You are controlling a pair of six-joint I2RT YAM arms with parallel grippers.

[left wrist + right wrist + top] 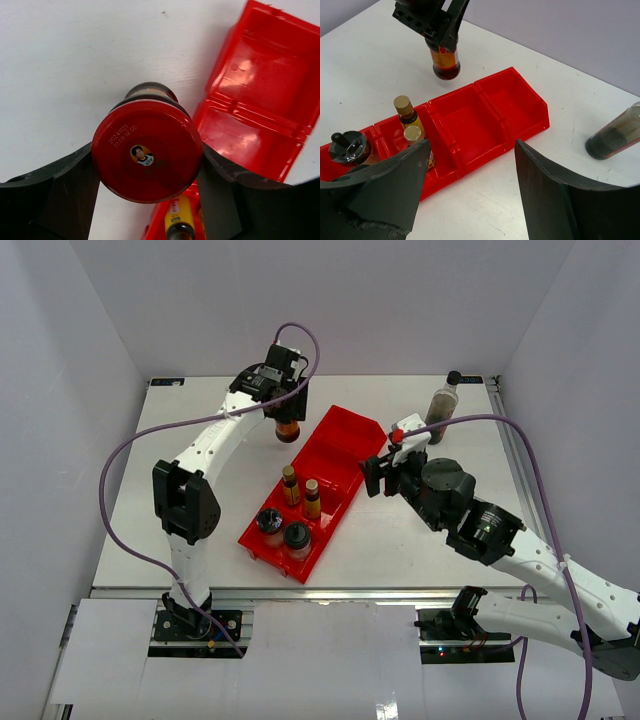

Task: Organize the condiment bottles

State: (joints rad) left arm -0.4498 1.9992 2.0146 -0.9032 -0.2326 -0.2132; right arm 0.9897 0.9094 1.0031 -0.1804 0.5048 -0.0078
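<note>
My left gripper [287,410] is shut on a red-lidded jar [288,429], held by its lid [146,151] just left of the far end of the red bin [345,445]. The jar also shows in the right wrist view [445,60], low over the table. Two yellow-labelled bottles [290,483] [312,498] stand in one middle compartment. Two black-lidded jars [270,523] [297,536] stand in the near compartment. The tall dark bottle [441,405] stands on the table at the back right. My right gripper [377,472] is open and empty beside the bin's right wall [470,145]. The second red-lidded jar is not clearly in view.
The bin's two far compartments [470,122] [512,97] hold nothing. A metal rail [520,470] runs along the table's right edge. White walls close the table in on three sides.
</note>
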